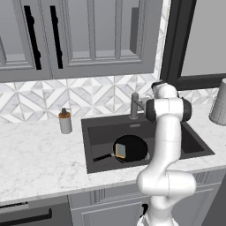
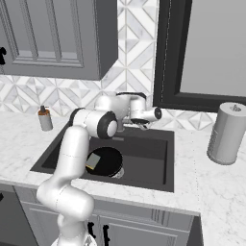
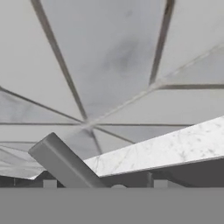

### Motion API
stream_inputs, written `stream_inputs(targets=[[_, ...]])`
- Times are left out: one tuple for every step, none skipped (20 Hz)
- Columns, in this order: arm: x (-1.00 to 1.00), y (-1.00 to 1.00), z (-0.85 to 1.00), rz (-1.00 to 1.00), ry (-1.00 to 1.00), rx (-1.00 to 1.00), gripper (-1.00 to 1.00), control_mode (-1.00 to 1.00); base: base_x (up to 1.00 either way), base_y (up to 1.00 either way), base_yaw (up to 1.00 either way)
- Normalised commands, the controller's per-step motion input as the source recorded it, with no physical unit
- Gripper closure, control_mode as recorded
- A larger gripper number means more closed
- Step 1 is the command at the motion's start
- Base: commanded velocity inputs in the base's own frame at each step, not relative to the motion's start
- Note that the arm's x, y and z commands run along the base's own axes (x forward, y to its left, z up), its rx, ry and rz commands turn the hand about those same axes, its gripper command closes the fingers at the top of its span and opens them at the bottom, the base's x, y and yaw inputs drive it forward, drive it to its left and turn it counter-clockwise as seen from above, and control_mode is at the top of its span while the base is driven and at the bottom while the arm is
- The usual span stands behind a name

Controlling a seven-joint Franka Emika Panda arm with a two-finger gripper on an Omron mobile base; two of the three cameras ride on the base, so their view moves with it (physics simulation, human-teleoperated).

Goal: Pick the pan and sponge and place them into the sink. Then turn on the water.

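No brand, label or writing can be read on anything here.

A dark sink point(image 1: 95, 128) is set into a white marble counter point(image 1: 39, 154) below grey cabinets point(image 1: 79, 35) and a patterned tile wall. Inside the basin, toward its front, lies the black pan point(image 1: 132, 148), its thin handle point(image 1: 102, 157) pointing to about eight o'clock in the left base view. The sponge point(image 1: 120, 150) rests in the pan at its nine o'clock side, grey-green face up with a yellow edge showing.

The white arm point(image 1: 165, 145) rises in front of the sink, to the right of the pan in the left base view. Its hand reaches toward the back wall, beside the grey faucet point(image 1: 134, 105). The gripper point(image 2: 140, 124) is seen in the right base view as a dark smudge under the wrist, too small to tell whether the claw is released or clenched, or whether it touches the faucet. In the hand view a grey bar point(image 3: 65, 164), cut off at the bottom, slants from ten o'clock across tiles and a strip of marble.

A soap dispenser point(image 1: 65, 120) stands on the counter left of the sink. A grey cylinder point(image 2: 227, 133) stands to the right, cut off by the left base view's edge.
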Motion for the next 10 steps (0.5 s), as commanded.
stream_inputs(targets=[[0.09, -0.01, 0.00, -0.04, 0.03, 0.01, 1.00, -1.00, 0.00, 0.00, 0.00], [0.06, -0.02, 0.00, -0.04, 0.03, 0.05, 1.00, -1.00, 0.00, 0.00, 0.00], [0.08, -0.08, 0.00, -0.04, 0.06, 0.09, 1.00, -1.00, 0.00, 0.00, 0.00], [0.08, -0.10, 0.00, -0.04, 0.07, 0.11, 1.00, -1.00, 0.00, 0.00, 0.00], [0.07, -0.12, 0.00, -0.05, 0.07, 0.15, 1.00, -1.00, 0.00, 0.00, 0.00], [0.07, -0.16, 0.00, -0.06, 0.09, 0.18, 1.00, -1.00, 0.00, 0.00, 0.00], [0.12, -0.17, 0.00, -0.08, 0.12, 0.22, 1.00, -1.00, 0.00, 0.00, 0.00], [0.18, -0.18, 0.00, -0.11, 0.16, 0.23, 1.00, -1.00, 0.00, 0.00, 0.00], [0.14, -0.19, 0.00, -0.11, 0.17, 0.25, 1.00, -1.00, 0.00, 0.00, 0.00], [0.14, -0.20, 0.00, -0.12, 0.18, 0.26, 1.00, -1.00, 0.00, 0.00, 0.00]])
